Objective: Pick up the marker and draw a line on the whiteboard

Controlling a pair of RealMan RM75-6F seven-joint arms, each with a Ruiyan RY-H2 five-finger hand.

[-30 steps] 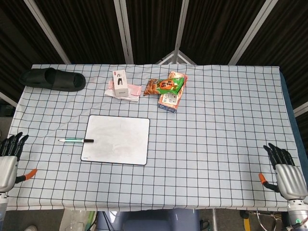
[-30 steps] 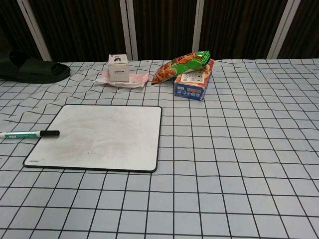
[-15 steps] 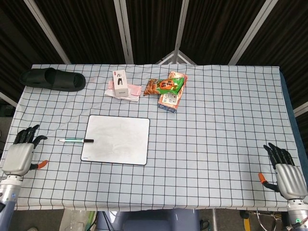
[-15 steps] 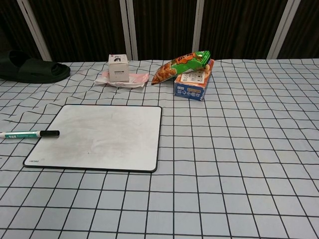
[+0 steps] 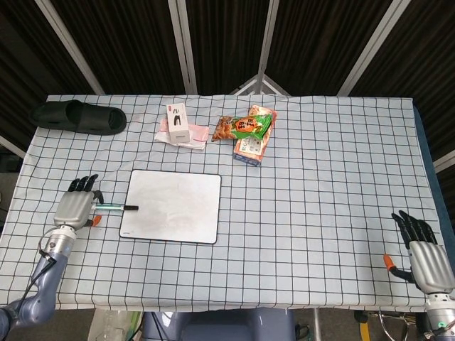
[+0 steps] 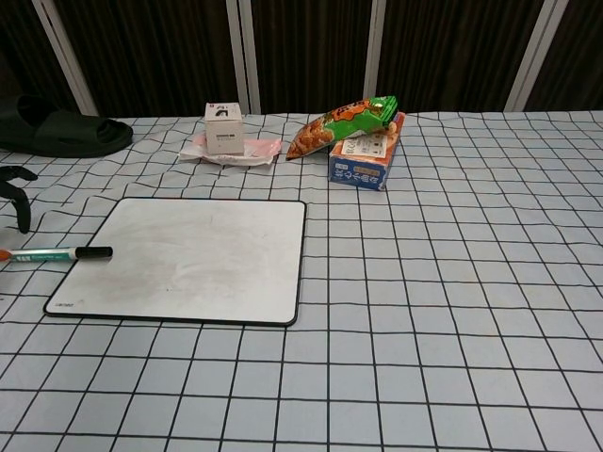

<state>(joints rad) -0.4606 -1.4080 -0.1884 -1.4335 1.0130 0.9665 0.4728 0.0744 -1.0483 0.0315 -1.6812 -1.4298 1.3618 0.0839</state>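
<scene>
A green-and-white marker (image 5: 117, 207) with a black cap lies on the checked cloth, its cap just over the left edge of the whiteboard (image 5: 174, 206). The chest view shows the marker (image 6: 58, 253) and the blank whiteboard (image 6: 193, 259) too. My left hand (image 5: 75, 207) hovers over the marker's left end with its fingers partly curled, holding nothing. Only its dark fingers and orange thumb tip show at the chest view's left edge. My right hand (image 5: 424, 259) rests open at the table's near right corner, far from both.
A black slipper (image 5: 78, 116) lies at the far left. A white box on a pink packet (image 5: 178, 124), a snack bag (image 5: 243, 127) and a carton (image 5: 254, 145) sit behind the whiteboard. The table's front edge runs just below my right hand.
My left hand has moved from the near left table edge inward and forward to the marker's left end. The right hand, marker and whiteboard have stayed put.
</scene>
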